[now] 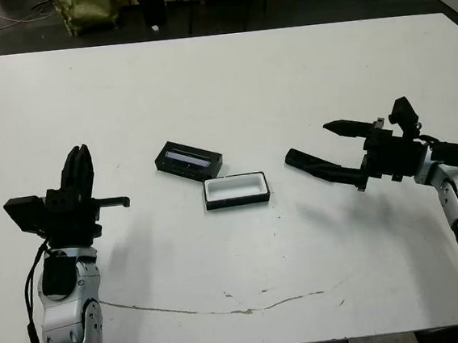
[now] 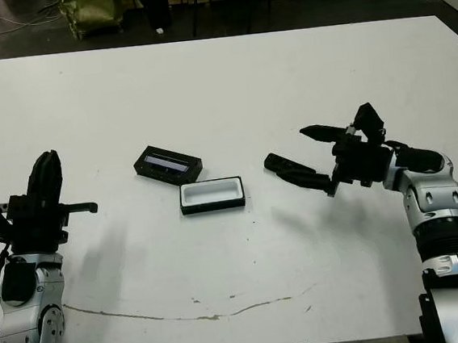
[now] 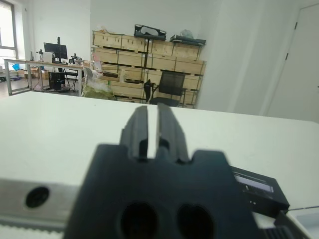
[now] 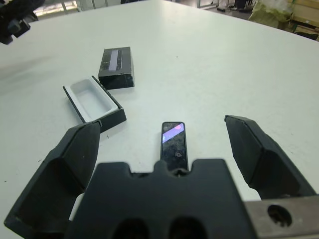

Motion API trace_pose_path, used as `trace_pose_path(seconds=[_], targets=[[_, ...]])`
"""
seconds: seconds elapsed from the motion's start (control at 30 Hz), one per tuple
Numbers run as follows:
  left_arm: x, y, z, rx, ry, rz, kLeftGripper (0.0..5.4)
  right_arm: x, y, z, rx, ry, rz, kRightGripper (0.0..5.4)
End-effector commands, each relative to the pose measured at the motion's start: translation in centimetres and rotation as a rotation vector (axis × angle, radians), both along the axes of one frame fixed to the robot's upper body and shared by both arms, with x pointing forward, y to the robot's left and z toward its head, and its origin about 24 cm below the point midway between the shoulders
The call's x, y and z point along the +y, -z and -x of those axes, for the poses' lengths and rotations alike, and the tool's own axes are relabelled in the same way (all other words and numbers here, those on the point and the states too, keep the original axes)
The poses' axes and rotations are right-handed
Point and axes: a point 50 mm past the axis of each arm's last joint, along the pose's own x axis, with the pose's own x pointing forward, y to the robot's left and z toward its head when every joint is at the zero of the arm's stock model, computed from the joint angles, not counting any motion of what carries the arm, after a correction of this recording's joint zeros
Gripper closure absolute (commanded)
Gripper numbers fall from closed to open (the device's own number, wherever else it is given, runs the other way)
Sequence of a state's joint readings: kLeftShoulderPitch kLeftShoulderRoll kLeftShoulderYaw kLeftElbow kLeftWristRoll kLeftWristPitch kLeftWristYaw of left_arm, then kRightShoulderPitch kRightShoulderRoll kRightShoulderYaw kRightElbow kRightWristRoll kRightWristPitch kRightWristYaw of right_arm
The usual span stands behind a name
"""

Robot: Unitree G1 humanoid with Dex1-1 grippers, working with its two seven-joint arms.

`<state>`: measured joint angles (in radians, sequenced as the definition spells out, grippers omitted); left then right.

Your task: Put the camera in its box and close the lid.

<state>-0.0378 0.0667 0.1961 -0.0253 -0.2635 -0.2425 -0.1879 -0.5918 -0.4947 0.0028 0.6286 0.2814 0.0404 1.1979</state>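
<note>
The camera (image 4: pixel 174 144), a slim glossy black bar, lies flat on the white table in the right wrist view. My right gripper (image 4: pixel 162 127) hangs open over it with one finger on each side and holds nothing. In the head views that gripper (image 1: pixel 308 142) hovers right of the box (image 1: pixel 237 199), and the camera shows there, partly hidden by the near finger. The box is an open black tray with a white lining and nothing in it. The lid (image 1: pixel 189 160), black with a glossy window strip, lies just behind the box to its left. My left gripper (image 1: pixel 77 152) is shut and empty, far left of both.
Bare white table (image 1: pixel 228 82) stretches around the things. A thin dark crack line (image 1: pixel 226 308) runs near the front edge. Beyond the far edge are dark floor, chair legs and an olive bag (image 1: pixel 87 8).
</note>
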Motion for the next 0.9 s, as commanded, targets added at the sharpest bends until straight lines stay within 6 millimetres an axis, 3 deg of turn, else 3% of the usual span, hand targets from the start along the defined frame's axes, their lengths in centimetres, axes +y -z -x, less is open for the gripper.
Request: trace_pose_path(seconds=[0.03, 0.9], targets=[[0.2, 0.6, 0.2, 0.035, -0.005, -0.004, 5.40, -0.2, -0.4, -0.3, 0.009, 0.007, 0.057, 0.02], [0.2, 0.7, 0.2, 0.033, -0.006, -0.016, 5.40, -0.7, 0.5, -0.7, 0.120, 0.066, 0.279, 0.02]])
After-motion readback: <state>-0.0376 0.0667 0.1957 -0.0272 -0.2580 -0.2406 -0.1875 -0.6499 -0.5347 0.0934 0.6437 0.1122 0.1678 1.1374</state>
